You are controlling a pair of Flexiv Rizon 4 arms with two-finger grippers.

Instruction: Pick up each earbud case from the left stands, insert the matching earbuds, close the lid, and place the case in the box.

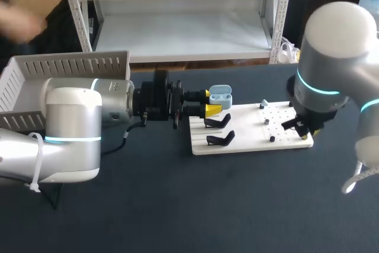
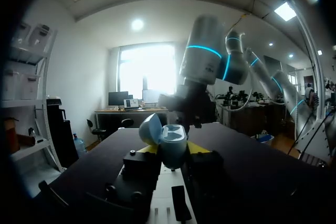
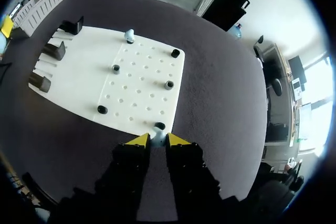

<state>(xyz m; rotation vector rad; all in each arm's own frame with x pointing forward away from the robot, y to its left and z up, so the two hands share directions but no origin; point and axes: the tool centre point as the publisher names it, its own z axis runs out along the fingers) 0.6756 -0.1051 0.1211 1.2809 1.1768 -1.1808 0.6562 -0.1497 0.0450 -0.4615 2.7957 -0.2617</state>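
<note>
Your left claw (image 1: 212, 102) clamps the open earbud case (image 1: 220, 94) at frame centre (lid up). Your right claw (image 1: 303, 128), to its right, sits over an earbud (image 3: 156, 138); grip unclear.

Box (image 1: 65, 66) cut off, earbud case (image 1: 220, 94) base hidden

Even light on dark table (image 1: 177, 211), harsh glare from far window (image 2: 147, 72)

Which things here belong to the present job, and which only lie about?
For the job: blue case, held in the left fingers; blue earbud on the white board; box.
Lying idle now: empty black stands; black pieces on the board.
</note>
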